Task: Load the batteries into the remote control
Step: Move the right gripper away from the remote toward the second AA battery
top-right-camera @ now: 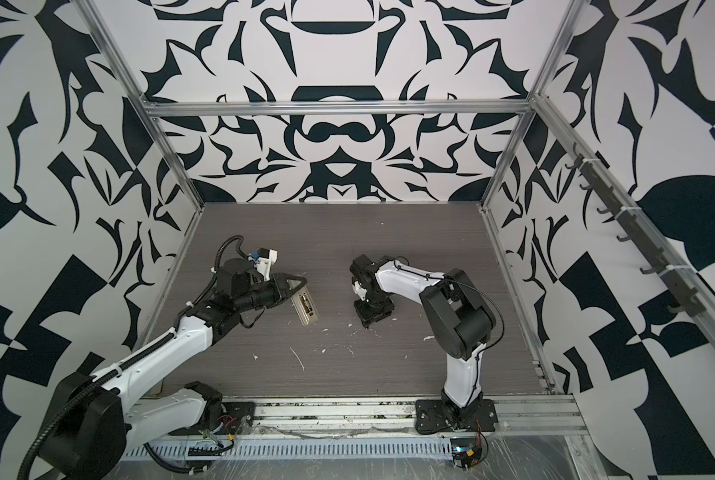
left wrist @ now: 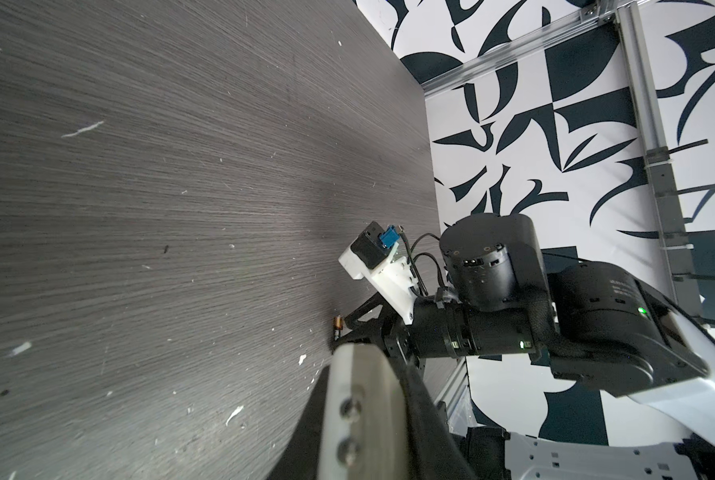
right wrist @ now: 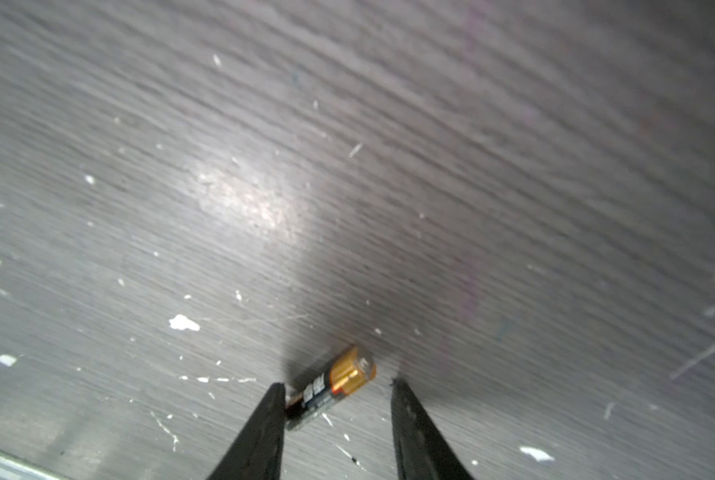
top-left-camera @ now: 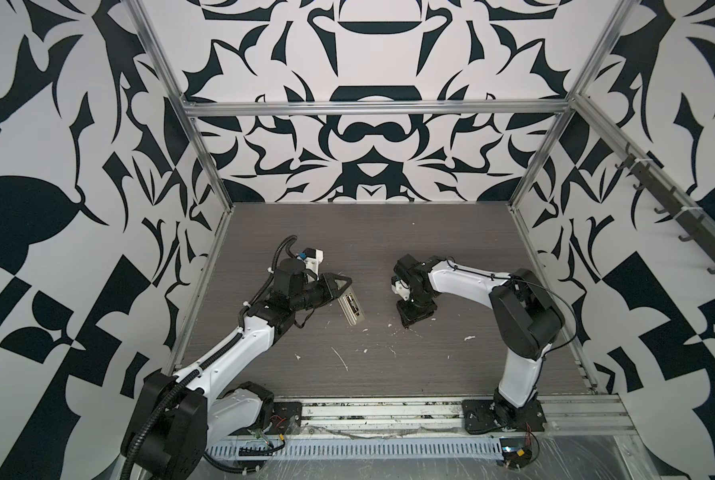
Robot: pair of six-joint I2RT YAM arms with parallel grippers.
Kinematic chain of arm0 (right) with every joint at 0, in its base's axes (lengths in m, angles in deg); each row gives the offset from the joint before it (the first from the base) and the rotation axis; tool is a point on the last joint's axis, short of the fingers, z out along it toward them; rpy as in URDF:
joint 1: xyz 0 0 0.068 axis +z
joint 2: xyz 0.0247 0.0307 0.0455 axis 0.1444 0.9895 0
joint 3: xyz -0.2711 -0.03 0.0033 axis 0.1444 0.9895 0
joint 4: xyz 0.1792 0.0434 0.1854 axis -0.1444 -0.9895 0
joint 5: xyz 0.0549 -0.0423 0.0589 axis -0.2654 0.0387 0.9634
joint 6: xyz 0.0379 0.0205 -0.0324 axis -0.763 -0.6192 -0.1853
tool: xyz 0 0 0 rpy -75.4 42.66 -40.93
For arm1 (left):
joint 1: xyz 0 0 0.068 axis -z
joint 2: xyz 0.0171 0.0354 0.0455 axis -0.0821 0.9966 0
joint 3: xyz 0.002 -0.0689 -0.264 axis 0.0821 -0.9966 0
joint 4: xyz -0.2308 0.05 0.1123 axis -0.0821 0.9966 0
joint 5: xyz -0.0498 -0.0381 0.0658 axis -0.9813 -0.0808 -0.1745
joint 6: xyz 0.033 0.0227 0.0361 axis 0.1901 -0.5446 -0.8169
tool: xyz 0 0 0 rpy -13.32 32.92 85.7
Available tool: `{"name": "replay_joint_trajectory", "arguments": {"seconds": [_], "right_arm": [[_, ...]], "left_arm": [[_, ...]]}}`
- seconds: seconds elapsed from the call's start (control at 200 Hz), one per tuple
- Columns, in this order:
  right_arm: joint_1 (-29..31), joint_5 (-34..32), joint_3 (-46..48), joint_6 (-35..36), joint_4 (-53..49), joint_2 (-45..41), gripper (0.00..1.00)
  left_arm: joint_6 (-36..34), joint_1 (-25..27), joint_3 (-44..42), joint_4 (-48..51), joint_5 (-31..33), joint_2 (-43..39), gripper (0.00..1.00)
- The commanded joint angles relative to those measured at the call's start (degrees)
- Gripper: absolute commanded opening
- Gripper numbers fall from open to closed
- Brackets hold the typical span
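Left gripper (top-left-camera: 342, 296) clamped on one end of the remote control (top-left-camera: 352, 312), remote slanted, open back up, left of centre. Right gripper (right wrist: 338, 384) jaws narrow but not closed, straddling one battery (right wrist: 347, 374) lying on the table (top-left-camera: 389, 249); one finger (right wrist: 272, 411) touches its dark end.
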State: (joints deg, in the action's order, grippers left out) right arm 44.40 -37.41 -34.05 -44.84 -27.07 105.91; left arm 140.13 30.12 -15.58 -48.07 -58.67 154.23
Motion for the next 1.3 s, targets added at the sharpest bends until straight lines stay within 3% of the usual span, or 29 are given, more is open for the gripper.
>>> {"name": "replay_joint_trajectory", "arguments": {"seconds": [0.0,0.34,0.55,0.75,0.925,1.135,1.295], "right_arm": [[1.2,-1.8,-0.4,1.2,-0.8,1.5,0.36],[4.5,-8.8,-2.6,5.8,-2.6,3.9,0.13],[7.4,-11.3,-1.2,10.8,-0.3,1.8,0.12],[7.9,-9.0,1.6,14.8,2.5,-0.5,0.12],[7.8,-6.7,4.0,16.7,4.8,-0.4,0.17],[7.8,-5.3,3.2,15.3,4.4,-1.1,0.35],[7.8,-5.1,2.1,14.4,3.9,-2.4,0.42]], "left_arm": [[0.3,0.1,1.8,-1.8,-0.8,0.3,0.00],[0.4,0.0,2.7,-1.4,-1.3,0.6,0.00],[0.3,0.0,3.3,-0.4,-1.8,0.7,0.00],[-0.1,0.0,3.3,1.1,-1.6,0.0,0.00],[0.1,0.0,3.7,1.0,-2.7,0.9,0.00],[-0.3,0.0,4.4,0.8,-2.8,1.6,0.00],[-0.3,0.0,4.1,0.7,-2.9,1.7,0.00]]}}
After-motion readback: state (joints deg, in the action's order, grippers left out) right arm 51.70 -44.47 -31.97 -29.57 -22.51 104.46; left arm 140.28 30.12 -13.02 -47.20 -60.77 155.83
